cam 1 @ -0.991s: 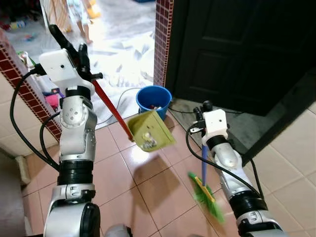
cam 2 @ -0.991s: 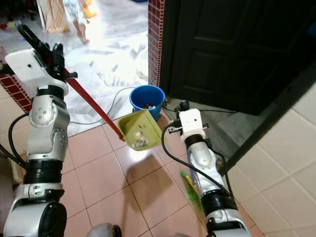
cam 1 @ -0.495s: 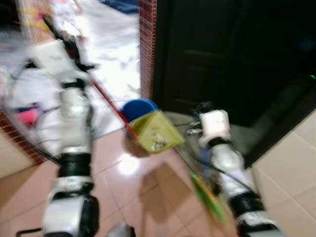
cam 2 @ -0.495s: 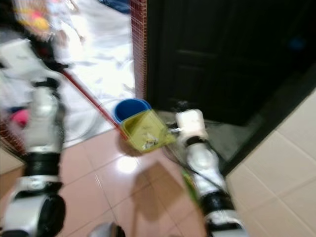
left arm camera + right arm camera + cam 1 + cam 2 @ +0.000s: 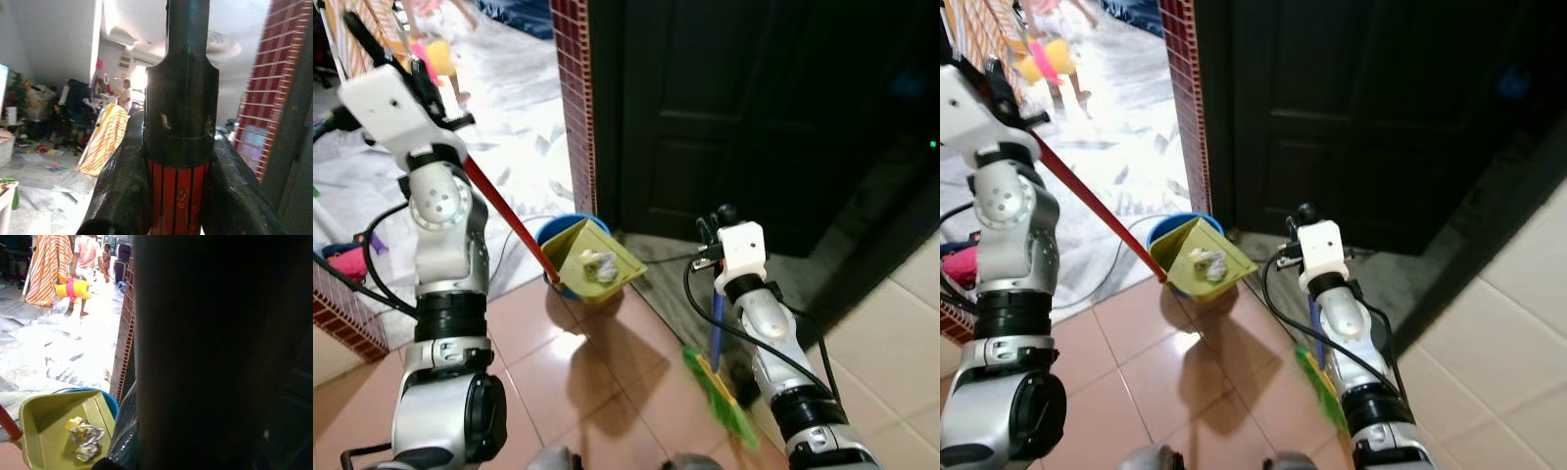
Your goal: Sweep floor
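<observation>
left gripper [image 5: 429, 93] on yellow-green dustpan [image 5: 592, 262], crumpled scraps [image 5: 599, 264] inside

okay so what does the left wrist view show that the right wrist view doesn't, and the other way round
Left wrist alone: the left end effector clamped on the dustpan's red-and-black handle, with a cluttered room beyond. Right wrist alone: the yellow-green dustpan holding crumpled trash, the blue bucket rim behind it, and a yellow toy carried by a person. Both share the orange striped cloth, the red brick pillar and a person far off.
</observation>
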